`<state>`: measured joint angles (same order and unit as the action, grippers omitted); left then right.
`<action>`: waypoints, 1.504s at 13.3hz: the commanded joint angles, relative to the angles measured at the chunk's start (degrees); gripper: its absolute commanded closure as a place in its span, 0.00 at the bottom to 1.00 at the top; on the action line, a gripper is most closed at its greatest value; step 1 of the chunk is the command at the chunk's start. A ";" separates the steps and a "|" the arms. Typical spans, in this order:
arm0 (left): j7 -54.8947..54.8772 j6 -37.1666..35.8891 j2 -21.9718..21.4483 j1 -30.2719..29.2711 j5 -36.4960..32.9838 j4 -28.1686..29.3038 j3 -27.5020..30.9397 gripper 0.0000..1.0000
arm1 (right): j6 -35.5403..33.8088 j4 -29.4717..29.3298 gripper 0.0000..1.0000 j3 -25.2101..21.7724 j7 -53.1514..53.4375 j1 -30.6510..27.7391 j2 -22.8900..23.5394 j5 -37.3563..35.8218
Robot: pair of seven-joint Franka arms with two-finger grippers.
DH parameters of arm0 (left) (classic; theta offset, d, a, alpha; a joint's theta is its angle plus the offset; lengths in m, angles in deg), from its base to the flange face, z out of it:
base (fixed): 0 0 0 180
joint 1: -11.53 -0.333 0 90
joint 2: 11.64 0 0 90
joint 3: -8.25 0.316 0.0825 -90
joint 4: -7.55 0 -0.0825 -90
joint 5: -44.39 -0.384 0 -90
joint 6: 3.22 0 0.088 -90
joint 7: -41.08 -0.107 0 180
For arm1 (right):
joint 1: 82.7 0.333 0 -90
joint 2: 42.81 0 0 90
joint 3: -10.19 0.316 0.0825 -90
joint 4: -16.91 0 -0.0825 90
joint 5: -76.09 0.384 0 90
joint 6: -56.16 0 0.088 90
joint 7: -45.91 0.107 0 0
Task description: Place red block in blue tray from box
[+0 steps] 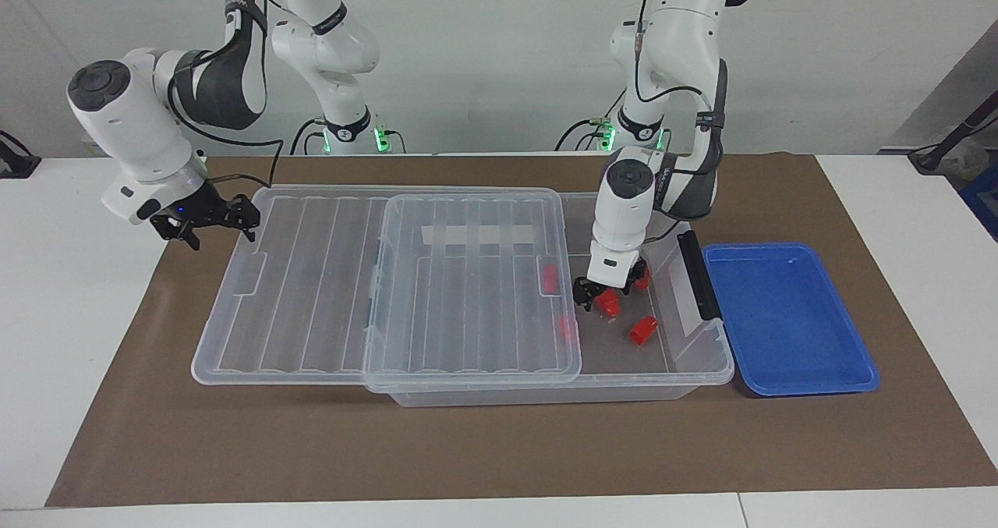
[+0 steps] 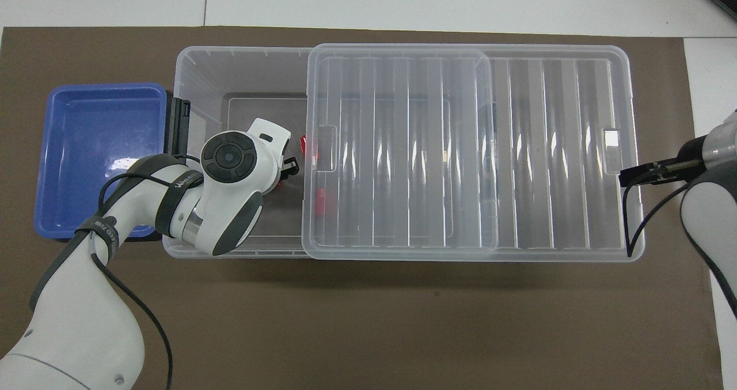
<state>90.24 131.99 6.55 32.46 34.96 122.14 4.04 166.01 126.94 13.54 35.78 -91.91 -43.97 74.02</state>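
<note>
Left gripper (image 1: 606, 294) is down inside the open end of the box (image 1: 694, 372), the end toward the blue tray (image 1: 787, 317). Jaws stand apart, straddling a red block (image 1: 608, 302) on the box floor; cannot tell whether they press on it yet. In the overhead view the arm's wrist hides this block.

Other red pieces: one (image 1: 643, 330) loose on the floor, farther from the robots than the gripper; one partly hidden close against the gripper; two seen through the lid (image 1: 468, 278), which is slid off toward the right arm's end and overhangs the box there.

Blue tray sits on the brown mat (image 1: 468, 450) just beside the box's black handle (image 1: 698, 274), with nothing in it.

Right gripper (image 1: 207, 220) is moving at the overhanging lid's end; jaws look parted, whether on the lid edge I cannot tell.

Handling judgement: block looks like rigid plastic, light, smooth, likely a bit slippery. Chunky body gives the better faces for a pinch; the narrow stub would twist out. A grip across the middle should hold. Lift needs to clear the box wall and handle before crossing to the tray. Short carry, low breakage risk if dropped.
</note>
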 commanded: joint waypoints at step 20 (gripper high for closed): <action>-62.41 -20.83 -11.33 -30.15 9.43 -9.17 1.48 1.00 | -20.21 -21.26 0.00 0.61 24.11 5.87 2.39 -0.31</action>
<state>32.23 101.59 -0.02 4.03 43.59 101.78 6.12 146.69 106.47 13.56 58.93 -85.38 -42.10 73.64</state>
